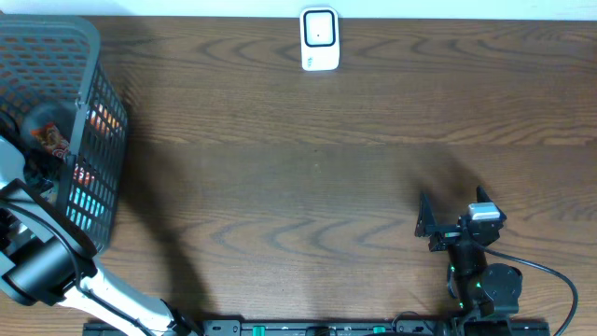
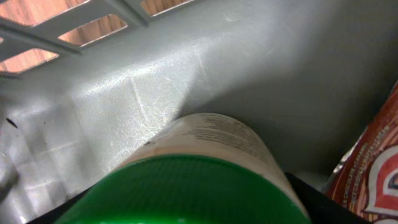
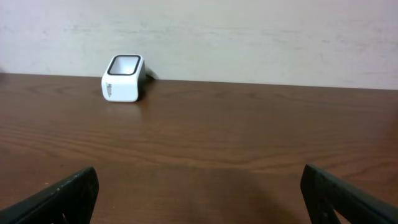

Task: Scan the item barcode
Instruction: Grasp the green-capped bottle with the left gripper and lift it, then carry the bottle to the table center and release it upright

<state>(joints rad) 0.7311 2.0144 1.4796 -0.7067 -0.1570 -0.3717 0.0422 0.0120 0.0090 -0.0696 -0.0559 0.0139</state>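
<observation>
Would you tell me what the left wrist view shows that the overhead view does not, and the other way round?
Only the left wrist view: a green-capped white bottle, close up inside the grey basket. Only the overhead view: the white scanner at the far edge of the table, and the right gripper, jaws open. Both: the grey basket itself.

Green-capped bottle [image 2: 202,165] inside the grey basket [image 2: 280,62].
</observation>
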